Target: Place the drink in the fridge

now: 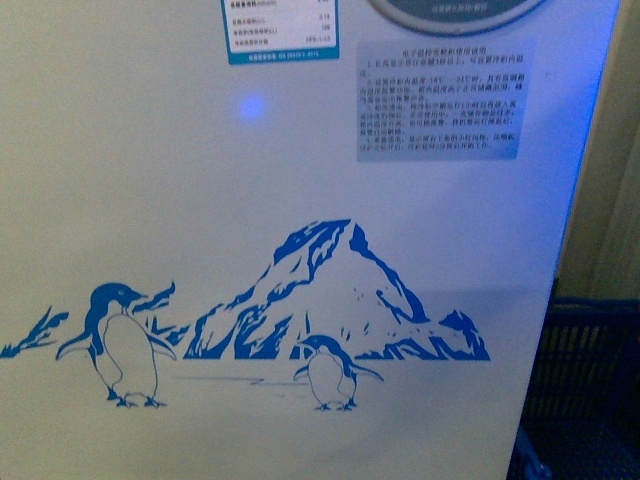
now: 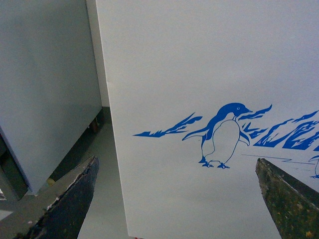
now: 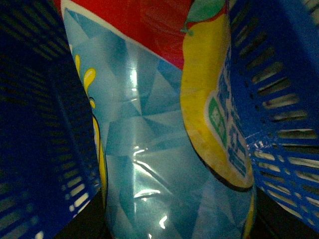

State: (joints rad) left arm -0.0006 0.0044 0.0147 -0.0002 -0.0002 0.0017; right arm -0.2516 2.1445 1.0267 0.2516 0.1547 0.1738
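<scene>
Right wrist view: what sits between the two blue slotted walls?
A glossy drink pack, light blue with yellow and red print, fills that gap. Only the right wrist view shows it.

Setting: shop, probably. Evidence: white fridge with penguin decal and printed label; blue slatted basket holding a glossy packaged drink.

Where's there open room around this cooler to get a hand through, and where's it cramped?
Free: the bare floor strip between the fridge and the grey cabinet, and the gap between the fingers of the open left gripper. Crowded: inside the blue basket, where the drink fills nearly all the space between its walls.
</scene>
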